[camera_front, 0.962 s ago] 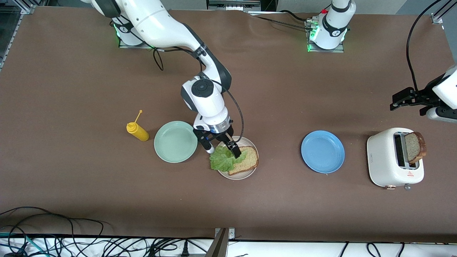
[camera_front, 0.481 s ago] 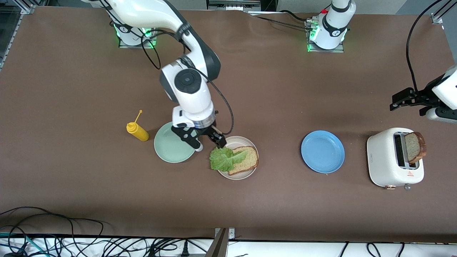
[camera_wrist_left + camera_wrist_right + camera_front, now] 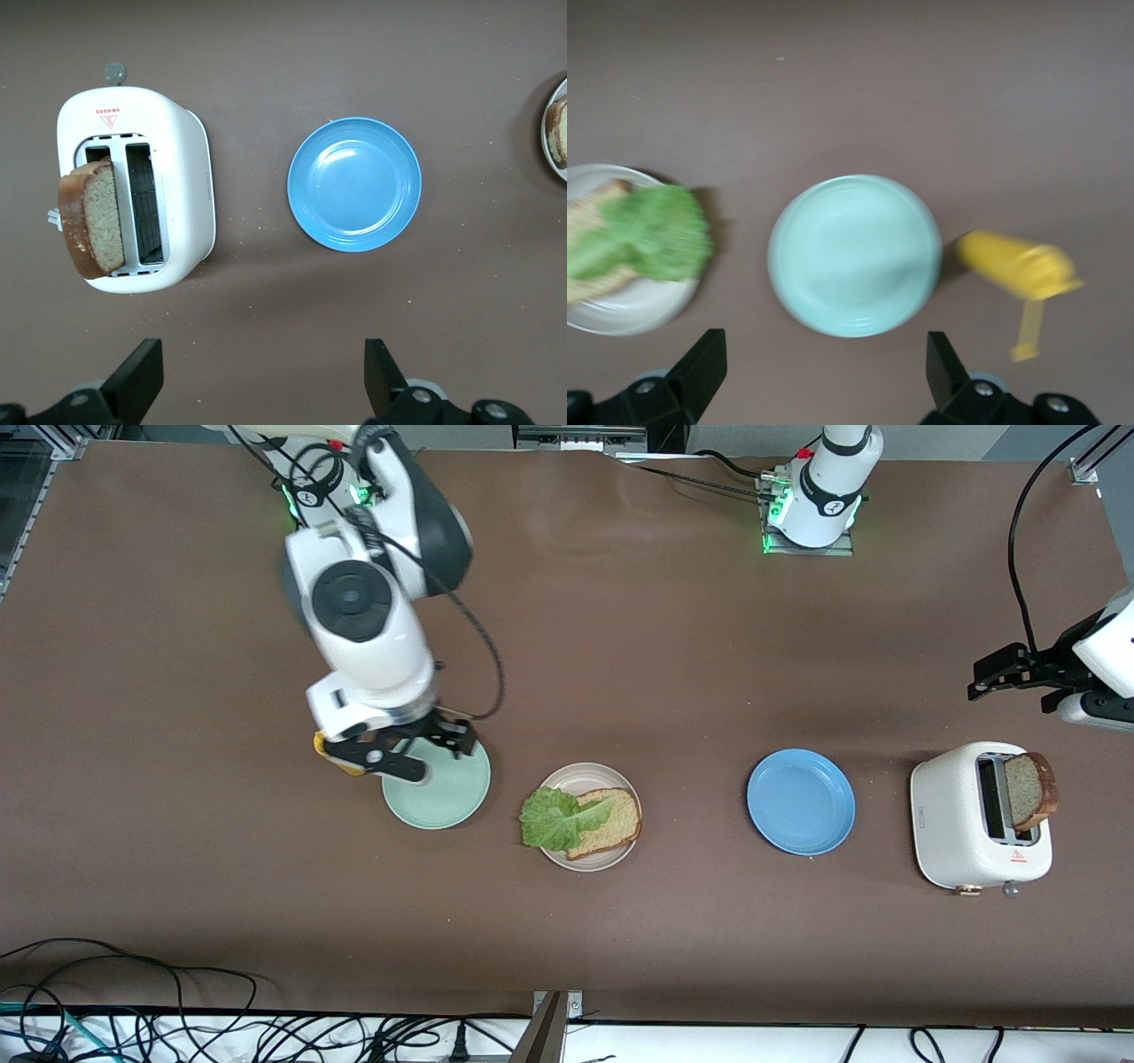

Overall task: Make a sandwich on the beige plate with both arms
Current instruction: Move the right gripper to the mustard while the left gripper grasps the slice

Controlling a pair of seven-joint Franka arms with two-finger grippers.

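So lettuce leaf (image 3: 558,817) lay on bread slice (image 3: 609,824) on beige plate (image 3: 588,773). Right gripper (image 3: 396,751), jaws open, empty, hovered over mint-green plate (image 3: 447,797). Left gripper (image 3: 1010,673), open, empty, hung above toaster (image 3: 952,824). Next judged: grab second slice (image 3: 1028,790), top the sandwich.

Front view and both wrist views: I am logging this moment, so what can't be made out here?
- Yellow squeeze bottle: front view, mostly hidden by the right end effector.
- Second brown bread slice: lower part hidden in the white toaster.
- Left arm: cut off by the front view's edge.
- Round beige plate: right wrist view, blurred and cut off.
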